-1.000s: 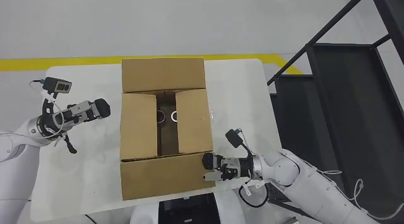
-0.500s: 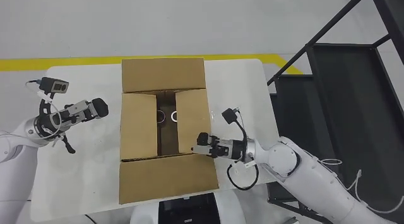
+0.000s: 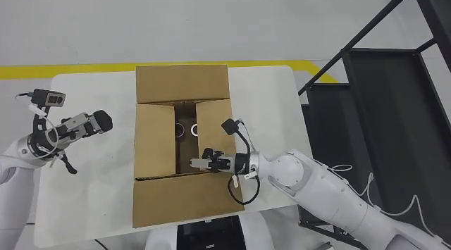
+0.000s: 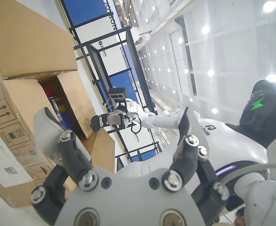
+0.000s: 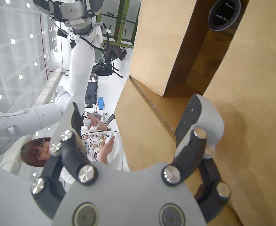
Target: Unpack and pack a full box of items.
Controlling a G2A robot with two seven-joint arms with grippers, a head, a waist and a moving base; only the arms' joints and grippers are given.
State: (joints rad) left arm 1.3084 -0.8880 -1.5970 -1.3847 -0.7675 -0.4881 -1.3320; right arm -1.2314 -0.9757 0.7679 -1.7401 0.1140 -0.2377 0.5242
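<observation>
Since a second ago the right tool (image 3: 200,161) has swung from beside the box's near right corner inward over the box (image 3: 215,137), while the left tool (image 3: 103,120) has drawn a little away from it toward the left edge of the bench (image 3: 84,186); the box itself lies where it lay. It stands in the middle of the white bench, its far flap (image 3: 183,84) and near flap (image 3: 187,199) folded outward, its two side flaps (image 3: 155,141) turned in over the opening with a narrow gap between them. Through that gap the round tops of two cans (image 3: 179,132) show side by side toward the far end, and the left wrist view catches a blue and yellow spray can (image 4: 56,103) with a red cap inside the box. The right tool sits at the near inner corner of the right side flap, close to the near end of the gap. Its fingers (image 5: 199,116) are spread wide and hold nothing, one of them over the cardboard of the flap; whether it touches the flap I cannot tell. The left tool hovers above the bare bench to the left of the box, apart from it and pointing toward it, its fingers (image 4: 46,125) likewise wide apart and empty. Beyond the bench a yellow line (image 3: 70,71) runs across the grey floor, and a dark metal rack (image 3: 394,102) stands off to the right.
</observation>
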